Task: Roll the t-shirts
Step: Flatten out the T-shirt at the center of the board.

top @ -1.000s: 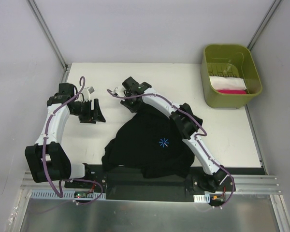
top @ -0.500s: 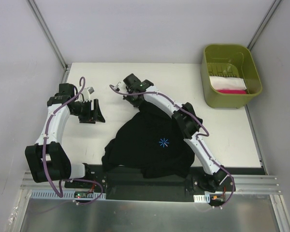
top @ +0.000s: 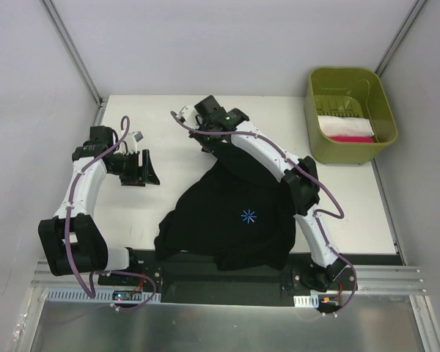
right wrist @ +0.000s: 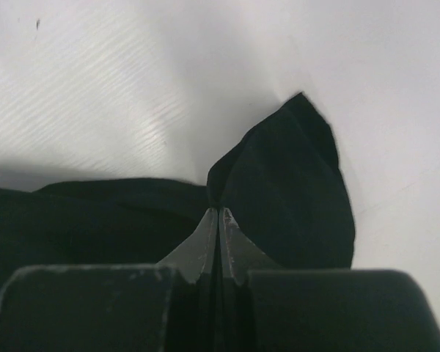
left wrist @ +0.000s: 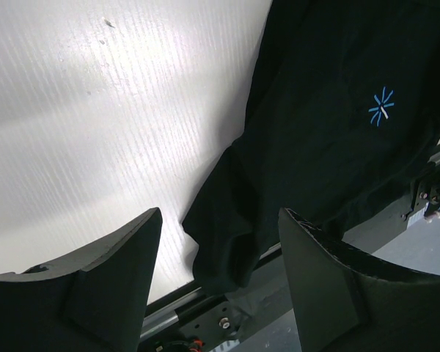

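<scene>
T-shirt [top: 238, 235] crumpled at centre of table [top: 154, 110], logo [top: 248, 215] up. Top edge lifted up off the table in last 1 s by right gripper [right wrist: 218, 214], pinching a cloth fold. Spreading only, no rolling yet. Left gripper [left wrist: 218, 220] spread, empty, at 9 o'clock. White ribbed surface, grey walls [top: 205, 44], green bin [top: 315, 143] at 2 o'clock.

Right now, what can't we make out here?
- Top external: t-shirt far edge, hidden under the right arm.
- Right wrist: which part of it the right hand pinches; only a black fold shows.
- Top external: white and pink items in bin, too small.
</scene>
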Robot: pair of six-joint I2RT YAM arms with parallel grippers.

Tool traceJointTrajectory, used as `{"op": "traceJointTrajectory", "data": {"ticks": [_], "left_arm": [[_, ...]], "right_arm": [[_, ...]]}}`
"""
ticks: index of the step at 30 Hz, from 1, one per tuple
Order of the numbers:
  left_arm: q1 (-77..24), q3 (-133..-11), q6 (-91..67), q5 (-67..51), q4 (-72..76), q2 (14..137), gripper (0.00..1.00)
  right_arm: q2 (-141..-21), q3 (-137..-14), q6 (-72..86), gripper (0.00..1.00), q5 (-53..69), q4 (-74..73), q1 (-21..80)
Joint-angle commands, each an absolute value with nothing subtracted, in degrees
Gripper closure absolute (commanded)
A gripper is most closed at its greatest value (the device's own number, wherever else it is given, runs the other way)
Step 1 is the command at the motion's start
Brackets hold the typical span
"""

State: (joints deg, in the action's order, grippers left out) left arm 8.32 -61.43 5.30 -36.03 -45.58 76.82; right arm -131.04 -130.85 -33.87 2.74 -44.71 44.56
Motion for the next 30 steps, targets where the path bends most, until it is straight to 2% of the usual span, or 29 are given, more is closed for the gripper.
{"op": "traceJointTrajectory", "data": {"ticks": [1, 8, 20, 21, 24, 27, 30], "left_arm": [[8.26, -60.30, 5.80, -38.06, -45.53, 74.18, 0.35], [8.35, -59.33, 5.98, -37.88, -45.44, 72.86, 0.35], [8.35, -60.29, 6.06, -38.32, -45.26, 74.36, 0.35], [8.35, -60.12, 6.15, -38.32, -45.18, 74.44, 0.35], [8.35, -59.77, 6.06, -38.23, -45.09, 74.18, 0.35], [8.35, -59.77, 6.15, -38.15, -44.91, 74.18, 0.35], [8.35, -59.94, 6.06, -38.14, -44.91, 74.44, 0.35]], "right_arm": [[-131.66, -128.86, -32.96, 0.99, 7.81, -48.60, 45.52], [-126.74, -121.04, -33.13, 0.99, 12.39, -50.53, 48.07], [-126.64, -118.83, -33.66, 0.99, 12.40, -50.80, 49.22], [-127.00, -119.09, -33.92, 0.89, 11.96, -50.80, 49.31], [-127.88, -119.88, -34.45, 0.73, 11.43, -50.89, 49.22], [-128.06, -120.06, -34.45, 0.63, 12.30, -51.06, 49.31], [-128.23, -120.23, -34.98, 0.60, 13.62, -51.42, 49.31]]}}
